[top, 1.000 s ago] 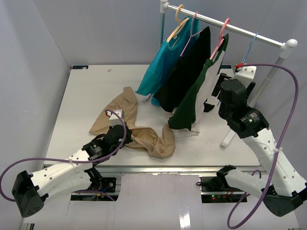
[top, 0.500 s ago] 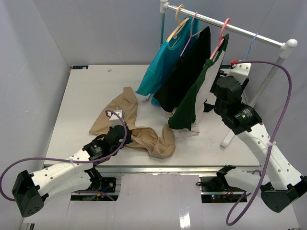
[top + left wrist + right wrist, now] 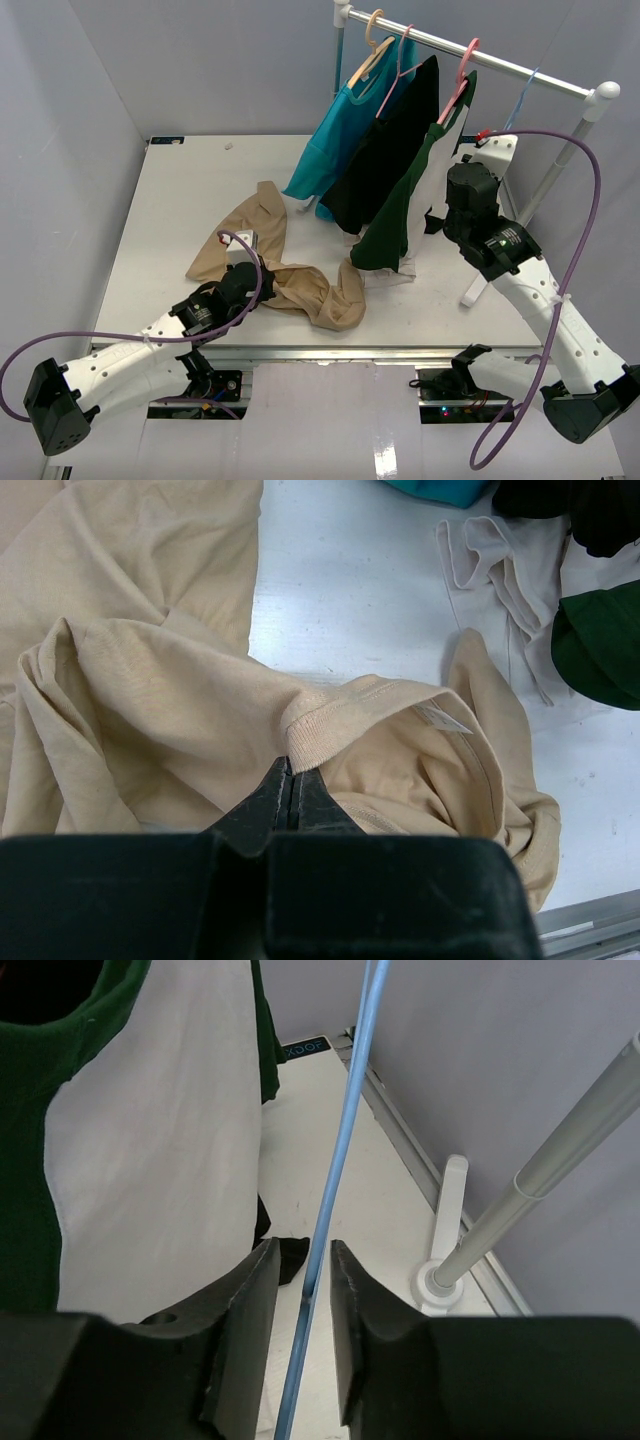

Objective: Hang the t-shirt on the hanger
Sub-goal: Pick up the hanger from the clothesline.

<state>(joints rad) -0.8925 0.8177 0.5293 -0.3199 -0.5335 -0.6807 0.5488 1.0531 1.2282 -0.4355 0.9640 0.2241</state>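
Observation:
The tan t-shirt [image 3: 300, 285] lies crumpled on the table near its front edge. My left gripper [image 3: 292, 770] is shut on the t-shirt's ribbed collar [image 3: 340, 720], seen close in the left wrist view. The thin light-blue hanger [image 3: 522, 95] hangs from the right end of the rail. In the right wrist view the hanger's wire [image 3: 345, 1110] runs down between the fingers of my right gripper [image 3: 305, 1260]. Its jaws stand narrowly apart, with a small gap on each side of the wire.
A clothes rail [image 3: 480, 50] carries a teal shirt [image 3: 335, 140], a black garment [image 3: 390, 150] and a dark green shirt [image 3: 400, 215] on other hangers. A white garment [image 3: 160, 1140] hangs just left of my right gripper. The rack's pole [image 3: 560, 1150] and foot [image 3: 445, 1260] stand to the right.
My right arm has moved slightly left, and its jaws have narrowed around the blue hanger wire. The left arm and the t-shirt have not moved.

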